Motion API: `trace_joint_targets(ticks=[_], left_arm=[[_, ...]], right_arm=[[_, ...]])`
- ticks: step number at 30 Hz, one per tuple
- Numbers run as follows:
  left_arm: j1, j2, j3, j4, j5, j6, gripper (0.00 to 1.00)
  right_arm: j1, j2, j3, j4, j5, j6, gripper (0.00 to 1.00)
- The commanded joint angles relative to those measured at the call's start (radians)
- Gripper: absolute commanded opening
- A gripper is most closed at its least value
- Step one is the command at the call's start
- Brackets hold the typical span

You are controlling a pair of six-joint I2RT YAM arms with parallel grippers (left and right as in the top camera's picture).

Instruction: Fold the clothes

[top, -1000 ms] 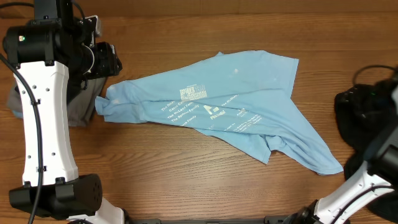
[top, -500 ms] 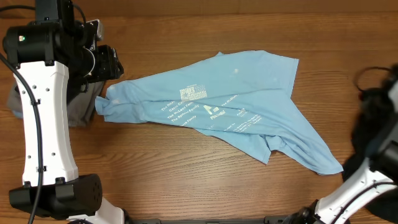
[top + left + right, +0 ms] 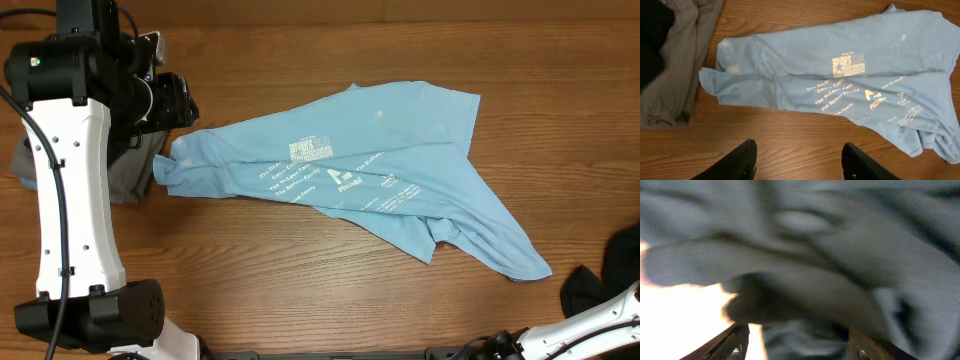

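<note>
The light-blue T-shirt [image 3: 380, 170] lies crumpled and skewed across the middle of the wooden table, white lettering up. In the left wrist view my left gripper [image 3: 802, 161] hangs open over bare wood just in front of the shirt [image 3: 840, 85], nothing between its fingers [image 3: 746, 160]. A grey garment [image 3: 125, 172] lies by the shirt's left sleeve, with a black garment [image 3: 652, 45] on it. In the right wrist view blurred dark-grey cloth [image 3: 840, 255] fills the picture. My right gripper [image 3: 800, 347] has its fingers [image 3: 732, 344] wide apart, with cloth hanging across them.
My left arm [image 3: 70, 170] stands over the table's left side. My right arm's white link [image 3: 605, 285] shows only in the bottom right corner of the overhead view. Bare wood lies in front of the shirt.
The dark mass and right arm at the table's right edge have swung down to the bottom right corner. The shirt and left arm have stayed put.
</note>
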Motion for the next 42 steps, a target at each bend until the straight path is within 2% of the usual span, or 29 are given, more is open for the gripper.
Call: trace_joint_targets(ticks=[1, 4, 7, 11, 15, 19, 21, 24, 30, 32, 39, 42], left_arm=[[-0.004, -0.004, 0.012, 0.000, 0.016, 0.041, 0.59], [-0.004, -0.010, 0.012, -0.005, 0.016, 0.041, 0.60], [-0.004, -0.012, 0.012, -0.012, 0.016, 0.041, 0.62], [-0.004, -0.011, 0.007, -0.013, 0.016, 0.047, 0.66], [-0.019, -0.004, 0.006, -0.005, 0.016, 0.048, 0.67], [-0.065, 0.009, 0.006, -0.002, 0.016, 0.055, 0.69], [-0.097, 0.016, 0.006, -0.005, 0.015, 0.077, 0.69], [-0.139, 0.026, 0.004, -0.006, 0.008, 0.086, 0.70], [-0.207, 0.066, 0.003, -0.007, -0.043, 0.090, 0.69], [-0.217, 0.078, 0.003, -0.011, -0.044, 0.090, 0.69], [-0.218, 0.091, 0.003, -0.008, -0.045, 0.090, 0.69], [-0.218, 0.092, 0.003, 0.001, -0.045, 0.089, 0.69]], right_arm=[[0.028, -0.077, 0.092, 0.005, -0.314, -0.026, 0.70], [0.076, -0.155, 0.144, 0.004, -0.492, -0.048, 0.75], [0.145, -0.221, 0.159, -0.001, -0.583, -0.048, 0.75], [0.270, -0.260, 0.159, -0.074, -0.572, -0.048, 0.75], [0.418, -0.251, 0.141, -0.115, -0.460, -0.052, 0.74], [0.587, -0.219, 0.120, -0.069, -0.324, -0.140, 0.75], [0.665, -0.188, 0.109, -0.025, -0.224, -0.159, 0.83], [0.757, -0.126, 0.098, 0.029, -0.163, -0.171, 0.84], [0.876, 0.017, 0.098, 0.110, 0.052, -0.138, 0.84], [0.882, 0.053, 0.098, 0.131, 0.068, -0.138, 0.84], [0.882, 0.148, 0.098, 0.150, -0.017, -0.138, 0.75], [0.890, 0.161, 0.095, 0.161, -0.037, -0.138, 0.60]])
